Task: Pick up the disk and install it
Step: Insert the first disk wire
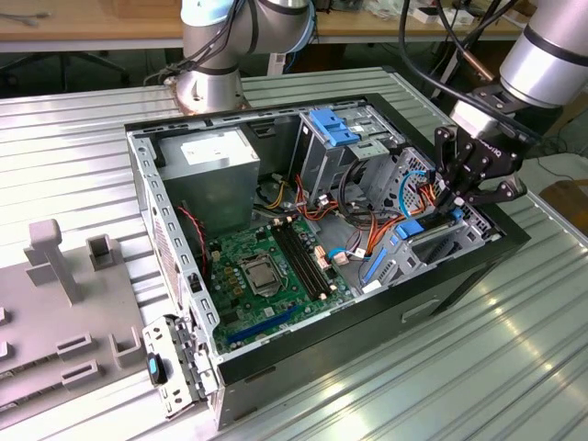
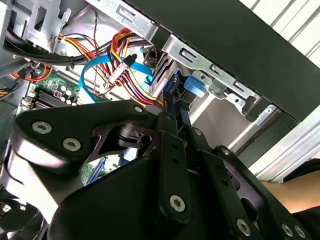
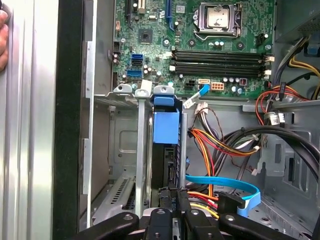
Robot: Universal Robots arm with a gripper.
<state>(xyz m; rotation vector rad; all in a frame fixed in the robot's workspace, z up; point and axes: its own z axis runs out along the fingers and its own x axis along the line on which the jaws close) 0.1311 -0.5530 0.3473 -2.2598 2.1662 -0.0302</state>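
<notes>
The disk (image 3: 166, 135) stands on edge in a slot of the metal drive cage (image 3: 117, 150), its blue rail end facing toward the hand (image 3: 174, 197), whose black fingers are drawn together and clamped on the disk's near edge. In the second wrist view the fingertips (image 2: 169, 122) pinch the blue-railed disk (image 2: 172, 87) just short of the cage's flange. In the exterior view the hand (image 1: 447, 209) reaches down into the corner of the open computer case (image 1: 322, 344), with the disk (image 1: 415, 230) directly below it. Beside the hand, inside the case, a flat blue data cable (image 3: 225, 182) loops next to a bundle of red, orange and yellow cables (image 3: 220, 145). Beyond the cage lies the green motherboard (image 3: 200, 45) with its CPU socket (image 3: 217, 17) and memory slots (image 3: 217, 57). Across the case from the hand sits the grey power supply (image 1: 216, 170). The case rests on a ribbed metal counter (image 1: 441, 367).
</notes>
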